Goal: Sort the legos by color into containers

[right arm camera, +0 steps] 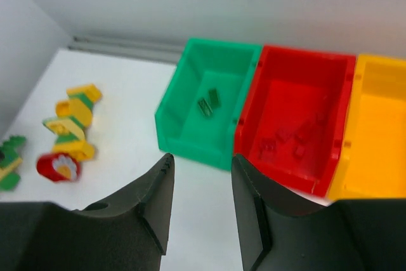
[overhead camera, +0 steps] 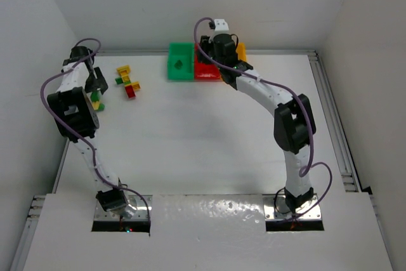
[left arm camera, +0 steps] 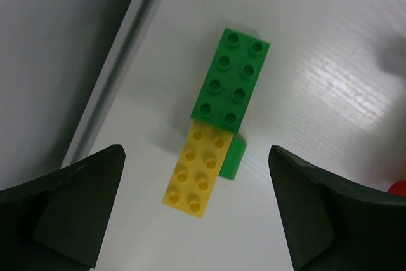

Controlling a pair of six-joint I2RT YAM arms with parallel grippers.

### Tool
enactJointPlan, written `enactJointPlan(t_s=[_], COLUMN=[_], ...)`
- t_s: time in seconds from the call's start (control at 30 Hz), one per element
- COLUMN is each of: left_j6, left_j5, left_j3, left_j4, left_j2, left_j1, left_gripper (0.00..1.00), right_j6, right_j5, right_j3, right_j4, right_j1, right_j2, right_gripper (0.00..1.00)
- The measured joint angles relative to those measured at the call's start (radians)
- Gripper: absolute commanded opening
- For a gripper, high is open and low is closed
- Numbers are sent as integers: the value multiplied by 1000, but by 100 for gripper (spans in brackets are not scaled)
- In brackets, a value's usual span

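Jaws at left gape over green brick (left arm camera: pixel 231 79) and yellow brick (left arm camera: pixel 198 171) — right jaws narrow, empty

Smooth, glossy plastic bricks (left arm camera: pixel 231 79) on a white worktop (left arm camera: pixel 336 93) with faint streaked sheen; bins (right arm camera: pixel 307 52) shiny moulded plastic.

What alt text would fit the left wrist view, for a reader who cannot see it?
A green brick and a yellow brick lie end to end, studs up, on a white table, a small green piece beside the yellow one. The open left pincer hangs above them, one dark finger at each lower corner.
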Motion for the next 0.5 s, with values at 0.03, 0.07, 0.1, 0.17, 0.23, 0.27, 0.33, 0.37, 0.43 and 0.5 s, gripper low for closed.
enactJointPlan(t_s=[0.03, 0.07, 0.1, 0.17, 0.23, 0.27, 0.33, 0.37, 0.43, 0.5], left_j6=[-8, -15, -21, -31, -41, -44, -55, -58, -64, -67], left_j5=[-2, -2, 2, 18, 35, 41, 42, 41, 36, 29], left_j3=[17, 30, 33, 21, -21, -45, -110, -135, -160, -161], left_j4=[-4, 4, 13, 18, 37, 45, 60, 60, 56, 58], left_j2=[13, 25, 31, 33, 24, 21, 12, 11, 11, 11], left_j1=[0, 0, 0, 0, -1, -1, -1, -1, -1, -1], left_gripper=[90, 88, 87, 86, 86, 86, 86, 86, 86, 84], right_j6=[-5, -8, -13, -21, -28, -34, -43, -45, -51, -56], right_j5=[0, 0, 0, 3, 10, 12, 21, 25, 33, 36], right_j3=[-16, -30, -46, -77, -99, -106, -109, -109, -109, -109], right_j4=[-7, -16, -23, -42, -56, -58, -64, -63, -60, -52], right_j1=[4, 6, 8, 9, 9, 9, 9, 8, 8, 8], right_j2=[-1, -3, -6, -13, -21, -27, -37, -40, -51, -56], right_gripper=[41, 41, 41, 41, 41, 42, 42, 42, 42, 42])
